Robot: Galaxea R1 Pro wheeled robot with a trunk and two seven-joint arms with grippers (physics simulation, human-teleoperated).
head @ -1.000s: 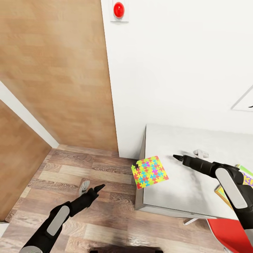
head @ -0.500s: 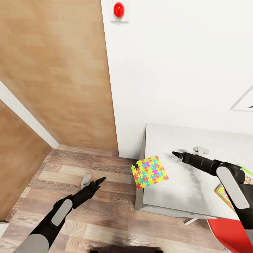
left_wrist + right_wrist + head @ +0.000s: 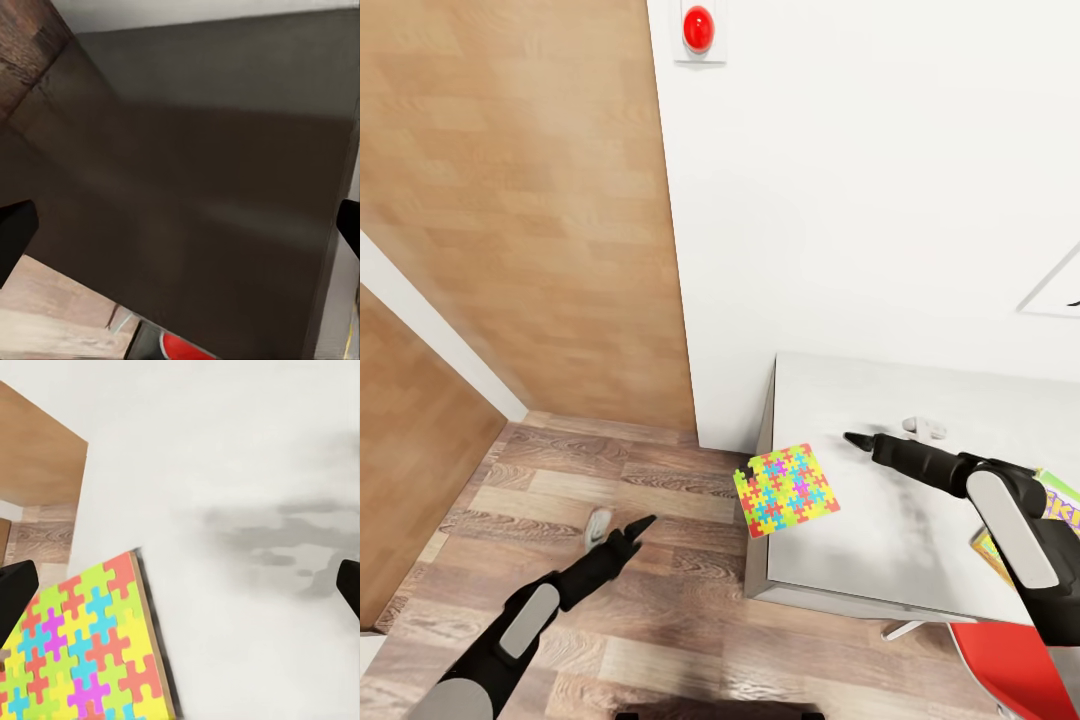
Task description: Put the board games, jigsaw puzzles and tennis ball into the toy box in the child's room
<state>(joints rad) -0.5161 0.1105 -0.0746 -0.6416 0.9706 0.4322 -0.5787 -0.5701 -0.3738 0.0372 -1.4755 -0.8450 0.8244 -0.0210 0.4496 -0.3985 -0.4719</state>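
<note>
Multicoloured jagged-edged jigsaw puzzle [image 3: 786,490] overhanging the table [image 3: 920,560] corner

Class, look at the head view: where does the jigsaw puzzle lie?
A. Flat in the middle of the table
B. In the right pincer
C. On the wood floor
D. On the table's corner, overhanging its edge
D: the jigsaw puzzle sits on the table corner, part of it past the edge above the floor.

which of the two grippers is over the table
The right gripper: it hangs above the light-grey table, close to the jigsaw puzzle at the table's edge. The left gripper hangs over the wood floor instead.
</note>
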